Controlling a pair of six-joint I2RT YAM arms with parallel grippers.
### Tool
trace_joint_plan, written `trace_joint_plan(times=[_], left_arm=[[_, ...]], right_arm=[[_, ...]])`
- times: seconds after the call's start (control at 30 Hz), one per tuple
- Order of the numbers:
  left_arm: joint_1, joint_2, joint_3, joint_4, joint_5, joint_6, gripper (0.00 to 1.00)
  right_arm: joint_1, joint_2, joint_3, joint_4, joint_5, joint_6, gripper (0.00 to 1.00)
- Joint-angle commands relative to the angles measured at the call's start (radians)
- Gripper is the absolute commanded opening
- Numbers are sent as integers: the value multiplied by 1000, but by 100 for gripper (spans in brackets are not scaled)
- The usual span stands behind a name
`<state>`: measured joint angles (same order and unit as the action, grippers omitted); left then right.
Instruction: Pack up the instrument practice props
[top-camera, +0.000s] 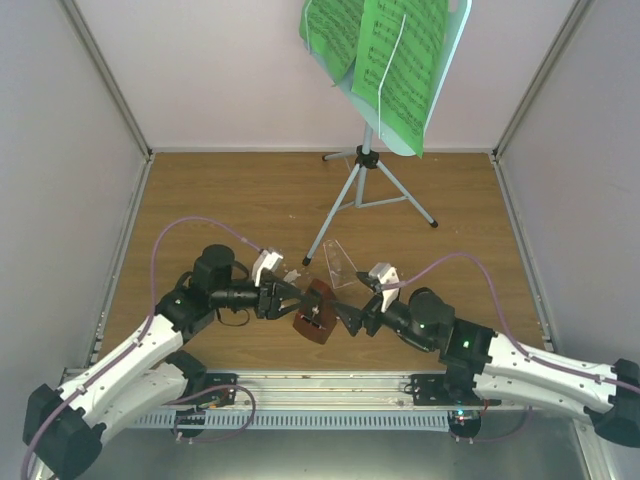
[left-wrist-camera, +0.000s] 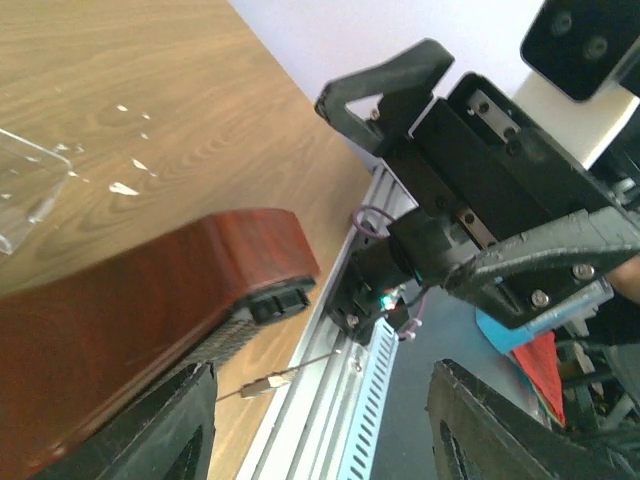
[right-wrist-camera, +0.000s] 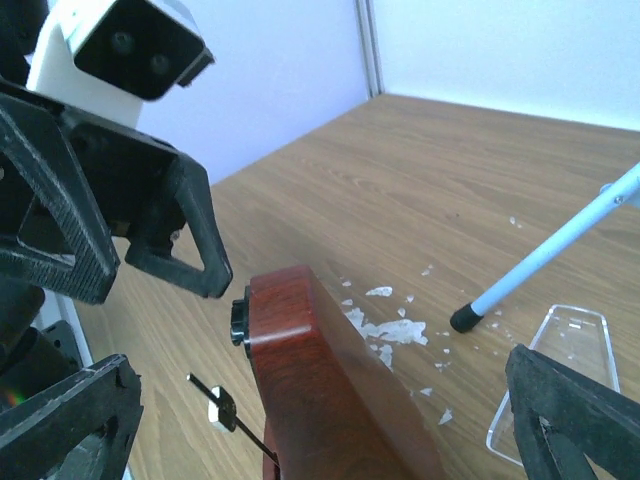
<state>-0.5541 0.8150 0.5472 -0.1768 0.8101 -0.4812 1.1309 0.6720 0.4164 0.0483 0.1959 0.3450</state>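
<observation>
The brown metronome (top-camera: 315, 315) sits by the middle of the table's (top-camera: 220, 190) near edge, its clear cover (top-camera: 340, 262) lying just behind it. Your left gripper (top-camera: 293, 300) and right gripper (top-camera: 350, 314) both stand open, one on each side, probably so one can grab it.

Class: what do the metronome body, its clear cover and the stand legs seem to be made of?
Metronome body: glossy reddish-brown, faint grain; varnished wood or wood-look plastic. Clear cover: transparent, rigid moulded edges; likely plastic. Stand legs: thin pale-blue tubes; probably metal.
</observation>
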Motion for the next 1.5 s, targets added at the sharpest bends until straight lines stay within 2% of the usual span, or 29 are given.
trace_joint_plan(times=[0.0, 0.23, 0.57, 1.03, 1.1, 1.27, 1.47], left_arm=[[-51, -2, -20, 53, -7, 1, 59], [-89, 18, -22, 72, -42, -13, 55], [-116, 38, -22, 73, -75, -16, 50], [-121, 38, -8, 53, -181, -21, 53], [-121, 22, -3, 46, -212, -19, 56], [-118, 10, 44, 9, -292, 19, 76], [-111, 76, 132, -20, -306, 57, 89]], right_arm=[[-5, -79, -72, 128, -17, -43, 100], [-5, -95, -125, 225, -55, -111, 99], [28, 58, -116, 315, -85, -232, 100], [35, 173, -134, 445, -70, -288, 100], [35, 176, -138, 454, -65, -290, 100], [35, 198, -137, 462, -72, -292, 100], [34, 206, -145, 484, -90, -288, 100]])
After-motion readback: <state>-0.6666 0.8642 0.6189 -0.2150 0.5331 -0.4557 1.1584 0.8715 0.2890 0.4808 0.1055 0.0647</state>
